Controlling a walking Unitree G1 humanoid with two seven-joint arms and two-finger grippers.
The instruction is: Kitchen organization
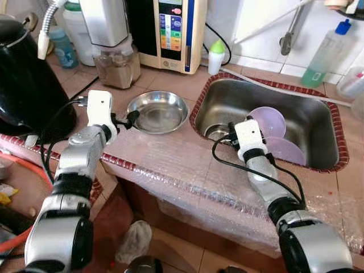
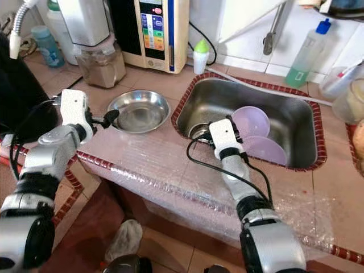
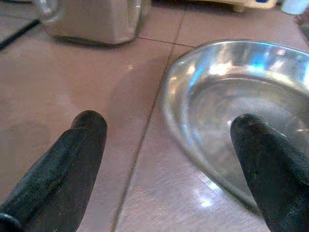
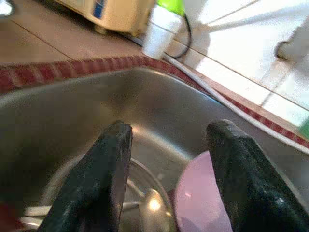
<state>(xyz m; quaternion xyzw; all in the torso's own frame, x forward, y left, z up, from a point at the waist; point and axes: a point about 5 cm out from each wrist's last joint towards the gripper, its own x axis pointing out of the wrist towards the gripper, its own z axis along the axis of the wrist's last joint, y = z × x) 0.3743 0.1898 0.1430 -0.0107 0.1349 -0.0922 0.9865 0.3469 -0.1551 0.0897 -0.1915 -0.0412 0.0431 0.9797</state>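
Note:
A round steel bowl (image 1: 159, 111) sits on the tiled counter, left of the sink (image 1: 227, 94). My left gripper (image 1: 132, 117) is open at the bowl's left rim. In the left wrist view one finger (image 3: 87, 145) is outside above the tile and the other (image 3: 265, 159) is over the inside of the bowl (image 3: 251, 82). Two pale pink plates (image 1: 268, 121) (image 1: 284, 151) lie in the sink. My right gripper (image 1: 230, 132) is open, at about rim height above the sink's front left, over a round steel piece (image 4: 145, 193) beside a pink plate (image 4: 198, 203).
A black pot (image 1: 25, 79) stands at the far left, and a blender jar (image 1: 116, 62) and a water machine (image 1: 168, 31) along the back. A green-capped white bottle (image 1: 216, 57) and a soap bottle (image 1: 324, 57) stand near the sink. Bubble wrap (image 1: 187, 170) covers the counter's front.

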